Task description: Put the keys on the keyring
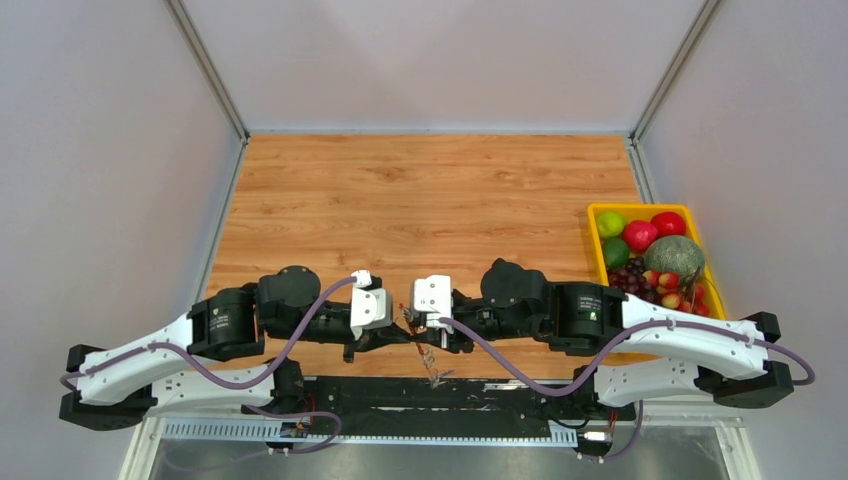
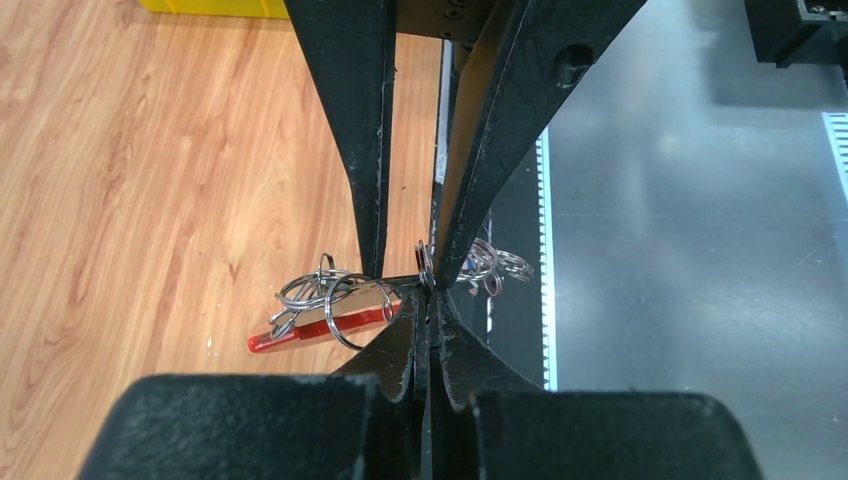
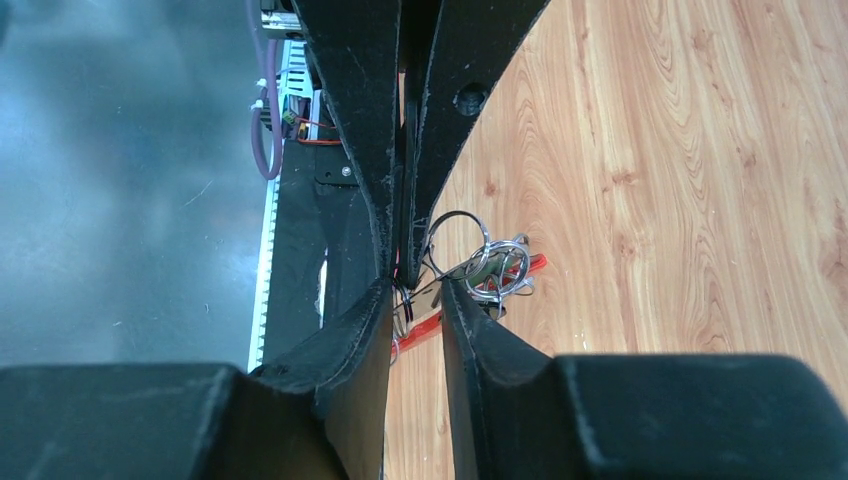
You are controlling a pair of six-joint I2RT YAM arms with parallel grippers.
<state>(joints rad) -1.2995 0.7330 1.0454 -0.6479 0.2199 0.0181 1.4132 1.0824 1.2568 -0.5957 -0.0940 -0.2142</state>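
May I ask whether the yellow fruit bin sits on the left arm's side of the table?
No, the yellow fruit bin sits at the table's right edge.

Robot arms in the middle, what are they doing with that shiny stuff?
Both arms meet near the front edge of the wooden table, working on the keyring, a red loop tangled with silvery rings. The left gripper has its jaws shut on one thin ring. The right gripper faces it tip to tip, jaws slightly apart around the same bundle; whether it grips anything is unclear.
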